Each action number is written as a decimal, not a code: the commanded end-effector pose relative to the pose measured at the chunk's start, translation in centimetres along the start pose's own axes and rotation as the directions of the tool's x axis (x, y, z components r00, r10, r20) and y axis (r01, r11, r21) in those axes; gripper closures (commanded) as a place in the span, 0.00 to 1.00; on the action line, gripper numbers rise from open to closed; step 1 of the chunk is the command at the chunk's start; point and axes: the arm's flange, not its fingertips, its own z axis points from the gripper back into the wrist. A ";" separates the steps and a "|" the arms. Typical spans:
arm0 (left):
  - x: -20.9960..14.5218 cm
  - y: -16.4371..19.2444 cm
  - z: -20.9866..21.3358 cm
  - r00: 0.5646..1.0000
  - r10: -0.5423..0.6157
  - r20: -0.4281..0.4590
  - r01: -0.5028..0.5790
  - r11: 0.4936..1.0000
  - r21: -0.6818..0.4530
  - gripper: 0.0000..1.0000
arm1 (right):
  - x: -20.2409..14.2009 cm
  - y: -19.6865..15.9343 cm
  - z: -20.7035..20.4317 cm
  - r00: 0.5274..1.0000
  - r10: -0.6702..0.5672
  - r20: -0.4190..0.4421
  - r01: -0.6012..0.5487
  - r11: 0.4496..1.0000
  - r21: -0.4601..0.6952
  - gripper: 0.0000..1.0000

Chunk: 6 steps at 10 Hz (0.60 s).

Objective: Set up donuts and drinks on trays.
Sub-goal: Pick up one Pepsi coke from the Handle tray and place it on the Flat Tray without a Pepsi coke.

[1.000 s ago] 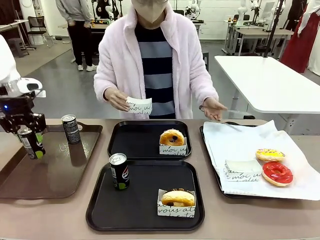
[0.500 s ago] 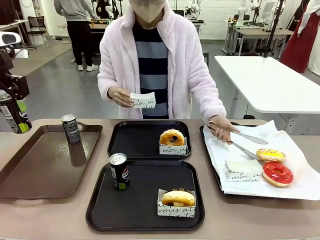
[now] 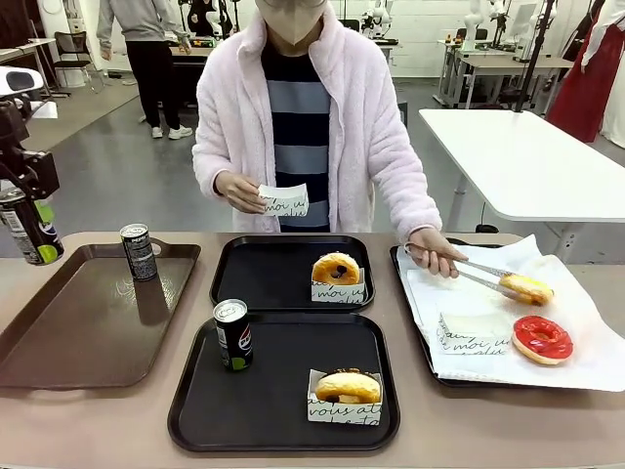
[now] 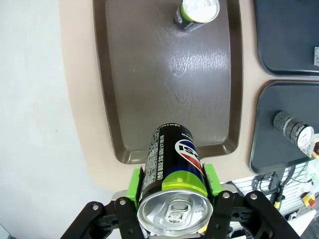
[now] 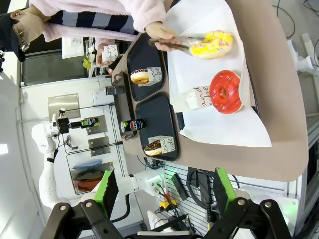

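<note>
Brown tray [image 3: 88, 332] holds one can [image 3: 138, 251]. Paper-lined tray [image 3: 396, 264] carries a red donut [image 3: 542, 338]; tongs [image 3: 474, 274] grip a yellow donut [image 3: 525, 287] above it. Near black tray [image 3: 283, 401]: soda can [image 3: 232, 334] and boxed donut [image 3: 346, 388]. Far black tray [image 3: 264, 274]: second donut [image 3: 336, 269]. Left claw [image 4: 172, 183] pinches a green-banded can [image 4: 172, 159] aloft; right claw [image 5: 164, 191] is spread.

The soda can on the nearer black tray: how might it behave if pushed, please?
The soda can stands tall and slim, so a high push would probably tip it, and its round body might roll. Pushed low, it may slide on the smooth black tray.
</note>
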 end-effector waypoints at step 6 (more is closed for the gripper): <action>4.2 -13.8 -2.8 0.977 -0.201 0.071 0.198 0.979 0.052 0.42 | 0.1 0.1 0.0 1.000 0.002 0.004 -0.003 1.000 0.019 0.00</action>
